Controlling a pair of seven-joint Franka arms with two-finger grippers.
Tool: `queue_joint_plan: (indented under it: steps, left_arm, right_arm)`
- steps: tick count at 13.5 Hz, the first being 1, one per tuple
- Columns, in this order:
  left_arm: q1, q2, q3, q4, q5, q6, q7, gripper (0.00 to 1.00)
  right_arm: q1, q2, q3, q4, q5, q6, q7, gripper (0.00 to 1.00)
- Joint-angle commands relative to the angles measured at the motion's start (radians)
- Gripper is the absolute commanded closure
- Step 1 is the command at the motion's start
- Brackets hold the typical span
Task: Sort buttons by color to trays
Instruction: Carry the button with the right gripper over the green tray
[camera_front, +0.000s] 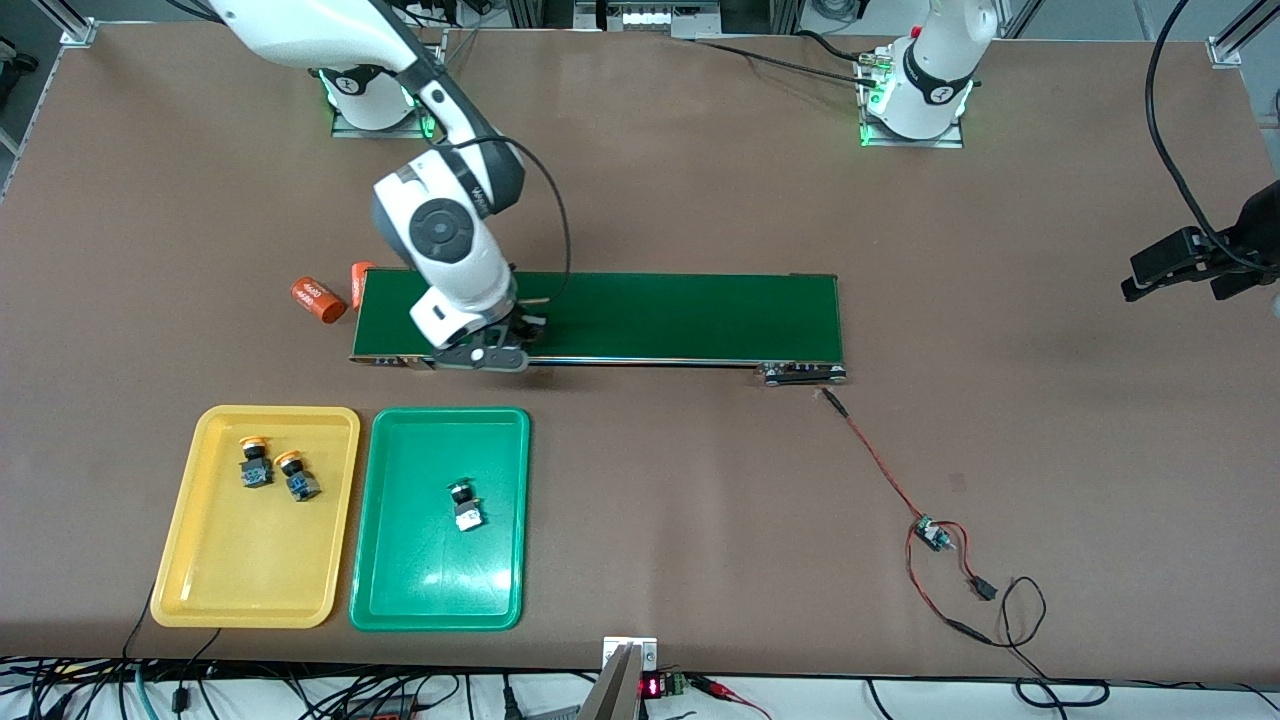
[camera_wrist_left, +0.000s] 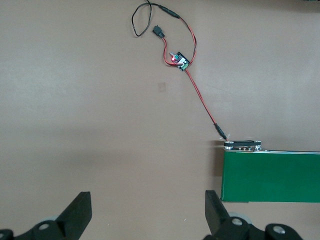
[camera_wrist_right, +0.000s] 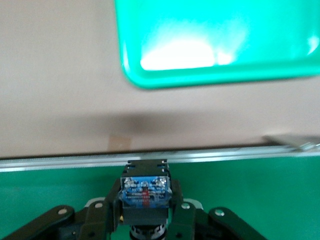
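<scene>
A black-and-blue push-button switch (camera_wrist_right: 144, 192) is clamped between the right gripper (camera_front: 497, 345)'s closed fingers on the dark-green conveyor belt (camera_front: 680, 315), at twelve o'clock from the green rectangular plastic tray (camera_front: 390, 560). Slippage is possible on lifting if the grip is shallow. The left gripper (camera_wrist_left: 147, 212) waits, fingers spread, empty.

High front camera, two wrist close-ups

The green tray (camera_front: 440, 590) and the yellow tray (camera_front: 200, 570) look like smooth, glossy plastic — the green one throws back a bright white glare. The conveyor belt (camera_front: 680, 315) is matt dark green, edged by a shiny metal rail (camera_wrist_right: 210, 156). The table (camera_front: 1000, 450) is dull brown, faintly mottled — no shine at all
</scene>
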Motion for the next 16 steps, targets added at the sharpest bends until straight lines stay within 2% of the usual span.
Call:
queue_joint_plan:
  steps: [1, 4, 6, 9, 14, 16]
  left_arm:
    - [0.003, -0.001, -0.001, 0.006, 0.013, -0.005, 0.011, 0.0]
    - [0.002, 0.001, -0.001, 0.008, 0.015, -0.003, 0.01, 0.0]
    - [0.003, 0.001, -0.001, 0.008, 0.015, -0.002, 0.011, 0.0]
    - [0.003, 0.002, -0.001, 0.008, 0.015, -0.002, 0.011, 0.0]
    - [0.003, 0.004, -0.001, 0.008, 0.015, 0.006, 0.011, 0.0]
    - [0.003, 0.005, -0.001, 0.008, 0.015, 0.006, 0.011, 0.0]
  right_arm:
    - [-0.072, -0.024, 0.008, 0.177, 0.003, -0.224, -0.157, 0.89]
    - [-0.164, 0.004, -0.006, 0.302, 0.003, -0.282, -0.361, 0.89]
    - [-0.221, 0.065, -0.006, 0.384, 0.002, -0.271, -0.484, 0.89]
    - [-0.244, 0.177, -0.006, 0.503, 0.0, -0.262, -0.554, 0.89]
    - [-0.243, 0.272, -0.004, 0.514, -0.011, -0.066, -0.567, 0.89]
    - [-0.246, 0.303, -0.006, 0.514, -0.018, -0.049, -0.615, 0.89]
